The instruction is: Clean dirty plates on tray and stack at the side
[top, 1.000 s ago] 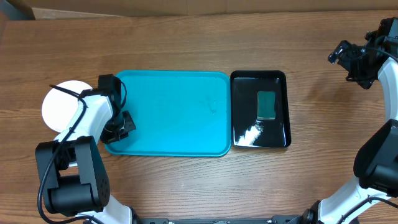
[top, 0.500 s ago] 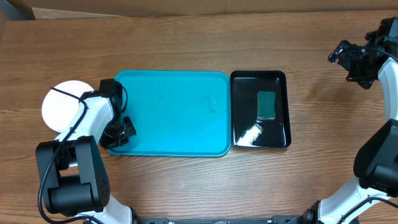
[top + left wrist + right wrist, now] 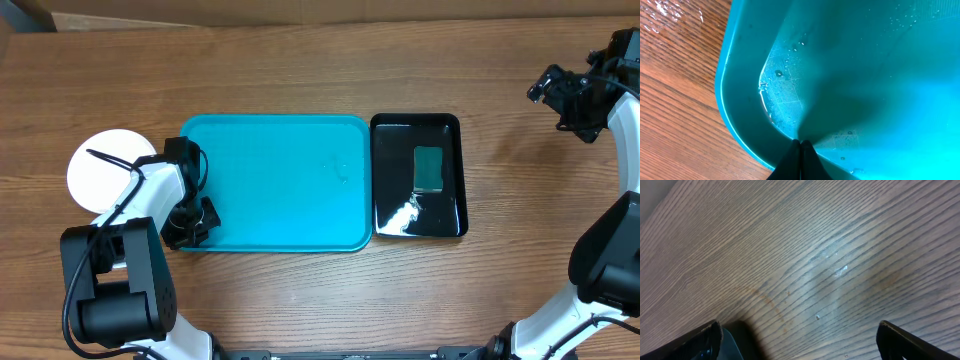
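The teal tray (image 3: 280, 185) lies mid-table with only water droplets on its floor. Left of it, a white plate (image 3: 100, 170) rests on the wood, partly hidden by my left arm; I cannot tell whether anything lies under it. My left gripper (image 3: 200, 214) hangs over the tray's front-left corner. In the left wrist view its fingers (image 3: 801, 145) are pressed together with nothing between them, just above the tray's (image 3: 865, 70) rounded corner. My right gripper (image 3: 570, 100) is far off at the back right; it (image 3: 800, 342) stands wide open over bare wood.
A glossy black tray (image 3: 390, 200) with a green sponge (image 3: 428, 168) sits against the teal tray's right side. Wet streaks show on the wood (image 3: 835, 270) under the right gripper. A cardboard edge runs along the table's back left (image 3: 150, 20).
My left gripper has slid along the tray's left side toward the front corner, staying shut. The right arm has not moved.
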Motion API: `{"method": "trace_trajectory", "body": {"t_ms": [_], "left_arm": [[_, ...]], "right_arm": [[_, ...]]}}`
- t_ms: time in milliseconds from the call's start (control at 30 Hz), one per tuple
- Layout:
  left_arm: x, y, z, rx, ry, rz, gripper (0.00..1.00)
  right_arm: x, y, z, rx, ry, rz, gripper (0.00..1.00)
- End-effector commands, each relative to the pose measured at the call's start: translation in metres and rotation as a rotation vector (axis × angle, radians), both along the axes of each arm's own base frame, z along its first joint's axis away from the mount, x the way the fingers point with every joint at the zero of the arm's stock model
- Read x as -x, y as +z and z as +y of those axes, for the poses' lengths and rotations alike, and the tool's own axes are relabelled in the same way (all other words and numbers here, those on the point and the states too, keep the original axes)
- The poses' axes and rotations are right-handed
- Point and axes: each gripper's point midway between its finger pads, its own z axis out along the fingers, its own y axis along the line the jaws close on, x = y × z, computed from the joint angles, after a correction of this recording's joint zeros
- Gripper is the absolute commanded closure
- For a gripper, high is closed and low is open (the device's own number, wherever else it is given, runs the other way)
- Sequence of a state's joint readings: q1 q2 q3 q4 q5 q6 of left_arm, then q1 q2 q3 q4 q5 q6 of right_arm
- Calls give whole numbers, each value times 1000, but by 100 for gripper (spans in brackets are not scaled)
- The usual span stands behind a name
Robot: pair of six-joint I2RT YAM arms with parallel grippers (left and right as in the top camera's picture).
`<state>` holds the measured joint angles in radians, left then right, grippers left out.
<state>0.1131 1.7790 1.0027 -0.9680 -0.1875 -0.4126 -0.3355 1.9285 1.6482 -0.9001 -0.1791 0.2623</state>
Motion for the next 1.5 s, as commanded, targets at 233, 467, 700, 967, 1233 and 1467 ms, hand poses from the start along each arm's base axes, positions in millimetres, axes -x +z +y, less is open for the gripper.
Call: {"method": "trace_trajectory", "body": {"t_ms": [233, 467, 700, 967, 1233, 1467], "left_arm": [[-39, 33, 3, -8, 7, -108, 84], [-107, 90, -21, 148, -19, -353, 55], [-139, 108, -24, 171, -32, -481, 0], [-139, 108, -24, 170, -32, -480, 0], [-139, 108, -23, 170, -31, -481, 0], [-139, 108, -23, 170, -31, -481, 0]], "right_arm": [[-3, 2, 1, 0, 1, -10, 0], [-5, 32, 18, 20, 36, -74, 0], [4, 117, 72, 66, 146, -260, 0], [21, 169, 108, 84, 218, -384, 0], [26, 174, 109, 85, 219, -391, 0], [74, 237, 114, 116, 217, -529, 0]]}}
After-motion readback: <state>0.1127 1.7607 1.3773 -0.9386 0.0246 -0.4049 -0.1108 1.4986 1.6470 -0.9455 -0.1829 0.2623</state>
